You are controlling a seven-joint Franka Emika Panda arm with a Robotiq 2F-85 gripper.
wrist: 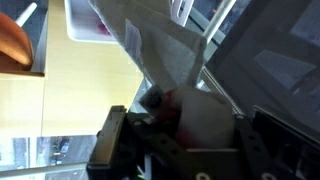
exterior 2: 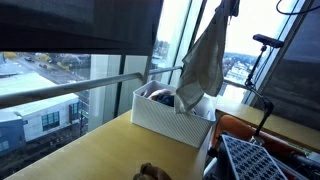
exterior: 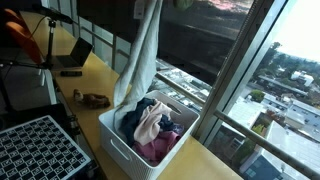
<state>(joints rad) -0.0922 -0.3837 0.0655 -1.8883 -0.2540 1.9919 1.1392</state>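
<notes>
Grey cloth (exterior: 140,55) hangs from my gripper (wrist: 172,120), the jaws clamped shut on its top end. It dangles above the white basket (exterior: 118,140) of clothes (exterior: 150,125), its lower end down at the rim. The basket sits on the wooden counter (exterior: 100,80).

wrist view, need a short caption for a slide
grey cloth pinched in the shut gripper, hanging over the white basket on the wooden table

Window (exterior: 235,50) close behind basket (exterior: 122,148); cloth (exterior: 142,50) hanging over it; open table (exterior: 100,78) toward laptop (exterior: 72,56).
</notes>
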